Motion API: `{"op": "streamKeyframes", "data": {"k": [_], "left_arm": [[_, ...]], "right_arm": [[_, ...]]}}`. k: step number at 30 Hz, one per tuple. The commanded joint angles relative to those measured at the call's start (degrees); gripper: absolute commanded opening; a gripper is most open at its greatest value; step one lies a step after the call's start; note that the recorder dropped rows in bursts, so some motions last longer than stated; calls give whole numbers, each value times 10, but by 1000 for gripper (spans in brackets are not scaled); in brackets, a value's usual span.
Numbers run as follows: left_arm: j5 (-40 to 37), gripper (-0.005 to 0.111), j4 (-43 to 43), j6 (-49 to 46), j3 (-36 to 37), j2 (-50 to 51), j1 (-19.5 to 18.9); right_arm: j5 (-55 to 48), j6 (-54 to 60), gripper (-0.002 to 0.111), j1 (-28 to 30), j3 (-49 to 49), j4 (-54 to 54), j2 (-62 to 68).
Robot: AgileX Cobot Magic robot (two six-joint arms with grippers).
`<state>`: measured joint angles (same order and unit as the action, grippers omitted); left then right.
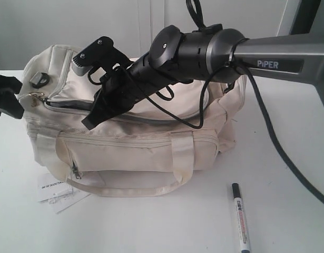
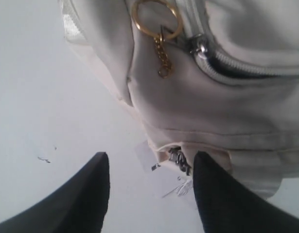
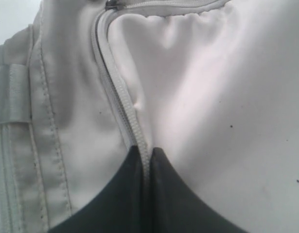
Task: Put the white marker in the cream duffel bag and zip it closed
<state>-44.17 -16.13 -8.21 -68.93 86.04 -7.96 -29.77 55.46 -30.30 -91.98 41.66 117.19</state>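
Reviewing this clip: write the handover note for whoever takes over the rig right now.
Left pincer: open and empty, beside the end of the cream duffel bag that carries the gold ring.
Right pincer: shut, tips on the bag's top zipper; whether it grips the tape is unclear.
White marker: lying on the table in front of the bag, toward the right, with neither pincer touching it.
Done: nothing visible. The zipper gapes at its left end.
Left: pick up the marker, put it in the bag, zip it closed.
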Motion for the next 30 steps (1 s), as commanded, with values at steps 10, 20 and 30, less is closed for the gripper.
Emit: {"op": "streamKeyframes", "data": {"k": [10, 20, 30], "left_arm": [[84, 57, -251, -44, 125, -8, -29], [197, 57, -271, -42, 165, -8, -29], [223, 56, -346, -99, 165, 1, -28]], "right_arm": [[-3, -4, 0, -1, -2, -1, -7], [-3, -3, 0, -1, -2, -1, -7], [-3, -3, 0, -1, -2, -1, -7]]}}
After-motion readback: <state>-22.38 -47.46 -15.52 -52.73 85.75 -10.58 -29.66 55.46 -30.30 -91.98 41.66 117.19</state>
